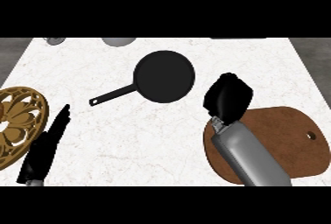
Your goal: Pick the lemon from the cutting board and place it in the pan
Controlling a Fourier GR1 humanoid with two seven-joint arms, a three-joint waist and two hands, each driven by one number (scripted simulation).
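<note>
The black pan lies on the white counter at upper centre, its handle pointing lower left; it holds nothing. The brown cutting board sits at the lower right, and its visible top is bare. My right hand hovers over the board's upper left corner, just right of the pan, fingers curled into a closed bundle. The lemon does not show anywhere. My left hand rests at the lower left, fingers straight, holding nothing.
A round golden openwork plate lies at the left edge, beside my left hand. Two grey rounded objects stand at the counter's far edge. Bare white counter spreads between my hands.
</note>
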